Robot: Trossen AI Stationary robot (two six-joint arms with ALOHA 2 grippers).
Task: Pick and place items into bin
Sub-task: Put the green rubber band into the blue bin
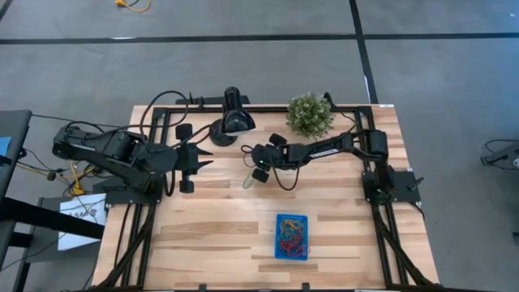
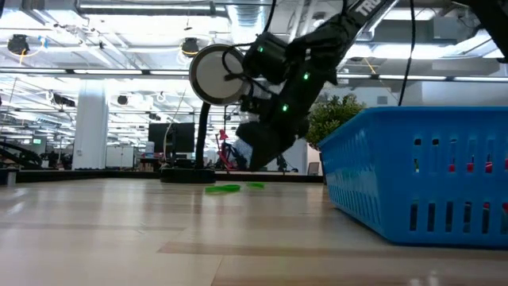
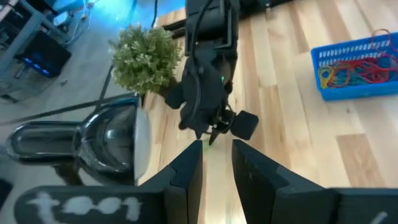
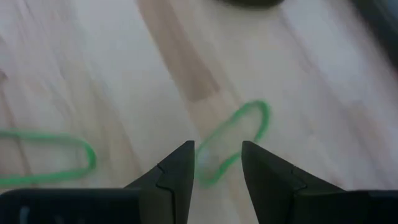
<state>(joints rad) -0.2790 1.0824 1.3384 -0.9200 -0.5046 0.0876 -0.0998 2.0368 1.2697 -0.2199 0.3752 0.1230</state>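
High view barely resolves the loose bands: only a faint pale-green smear shows on the pale wooden desk [image 1: 211, 243] beside the right gripper [image 1: 256, 163], which reaches in over the middle of the desk near the black desk lamp [image 1: 231, 119]. Right wrist view makes them plain: two thin green rubber-band loops lie flat on the wood, one [image 4: 235, 142] directly ahead of the spread, empty fingers [image 4: 177, 171], partly hidden between them, the other [image 4: 46, 157] off to the side and cut by the picture's edge. Low view also shows two green loops [image 2: 232, 187] on the desk under the lowered right gripper, though the fingertips themselves are lost in dark shadow there.

The small bright blue slotted plastic bin [image 1: 291, 236] sits well apart from them, nearer the front edge; from above and from the left wrist it holds a tangle of red, yellow and green bands [image 3: 354, 70], too knotted to count. Low view shows its near wall and left side wall.

The left gripper [image 1: 195, 158] hangs near the lamp with fingers [image 3: 186, 171] parted, holding nothing. One small green potted plant [image 1: 310, 114] stands at the back.
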